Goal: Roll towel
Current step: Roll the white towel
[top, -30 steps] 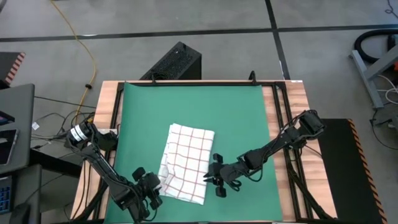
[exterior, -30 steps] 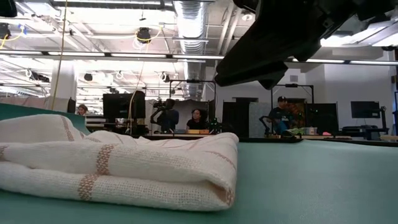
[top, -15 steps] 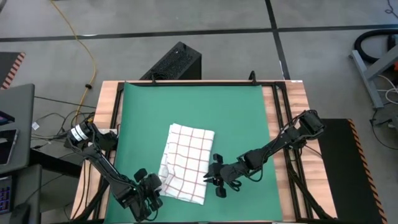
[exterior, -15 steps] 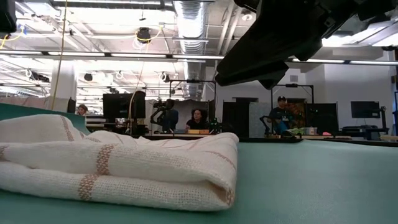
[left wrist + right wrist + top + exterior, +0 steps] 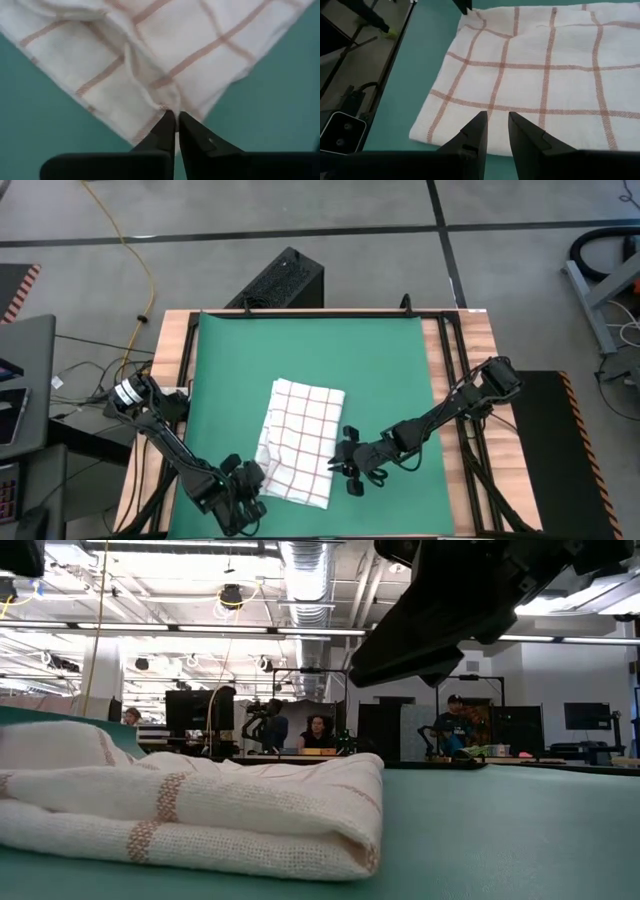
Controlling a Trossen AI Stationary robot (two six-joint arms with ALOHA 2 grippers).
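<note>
Pinched together on a fold of the towel, my left gripper sits at the towel's near left corner, while my right gripper holds its fingers a narrow gap apart with nothing between them, just beside the towel's right edge. From the high view, the towel lies folded on the green mat, toward the near half of the table, between my two grippers, with my left arm reaching in from the left side and my right arm stretching in from the right. From the low view, the towel fills the left of the picture as a thick stack of soft layers resting on the green mat, its rounded folded edge facing right; a dark arm hangs overhead, and I cannot tell from this view which of mine it is. Beyond the table, several people sit at desks under ceiling lights. From my left wrist view, my two fingers press close against each other, clamping a small ridge of the towel right at its edge, and creases run up from that pinch. From my right wrist view, my fingers hover just over the towel's border, slightly parted, with the flat checked cloth spread ahead of them on the mat.
</note>
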